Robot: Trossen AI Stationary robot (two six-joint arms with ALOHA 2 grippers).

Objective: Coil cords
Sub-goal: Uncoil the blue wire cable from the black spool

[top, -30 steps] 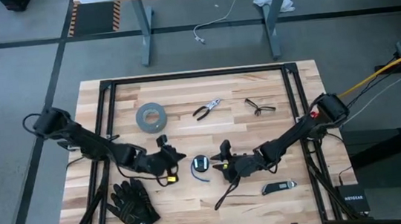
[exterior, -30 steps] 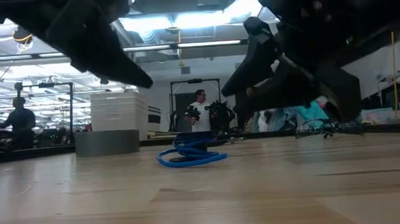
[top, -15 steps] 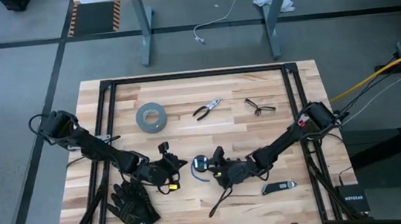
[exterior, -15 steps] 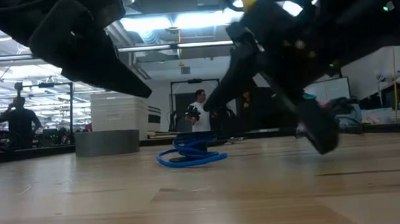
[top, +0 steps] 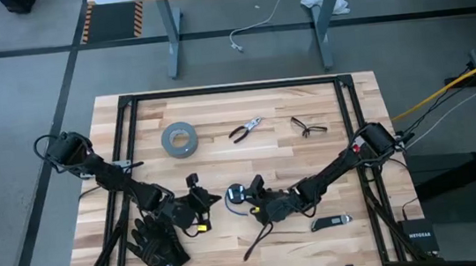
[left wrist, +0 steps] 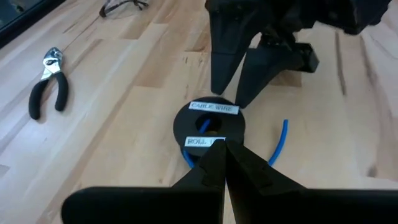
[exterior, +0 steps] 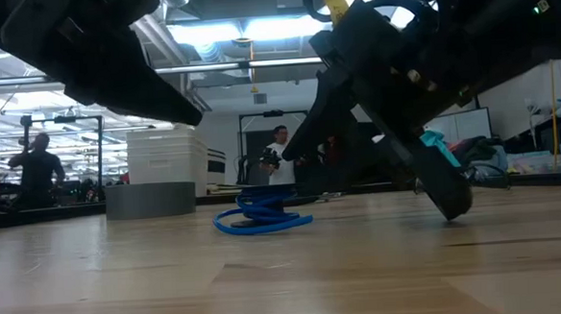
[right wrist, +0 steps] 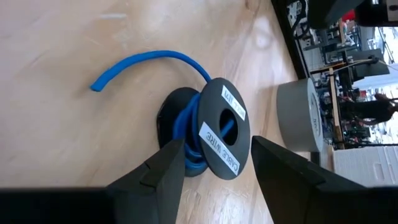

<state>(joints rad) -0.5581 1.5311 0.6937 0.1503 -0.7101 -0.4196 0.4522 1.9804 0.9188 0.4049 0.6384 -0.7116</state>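
The cords are blue wire wound on a small black spool [top: 236,194] with white labels [left wrist: 208,124], lying flat on one flange mid-table. A loose blue end [right wrist: 143,62] curls away over the wood. My left gripper [left wrist: 221,149] is shut and hovers just left of the spool [top: 214,197], raised off the table [exterior: 192,114]. My right gripper [right wrist: 217,144] is open at the spool's right [top: 251,193], rolled on its side. Its fingers [right wrist: 168,165] stand at the spool's right edge, not around it.
A grey tape roll [top: 179,139], pliers [top: 245,130] and glasses [top: 308,126] lie toward the far edge. Black gloves [top: 157,243] lie near left and a utility knife [top: 330,222] near right. A black frame rail [top: 233,89] borders the table.
My right gripper has gone toward the table's left and down to the spool, rolling about its own line as it went. My left gripper has shifted a little toward the near edge, still shut. The spool has stayed where it was.
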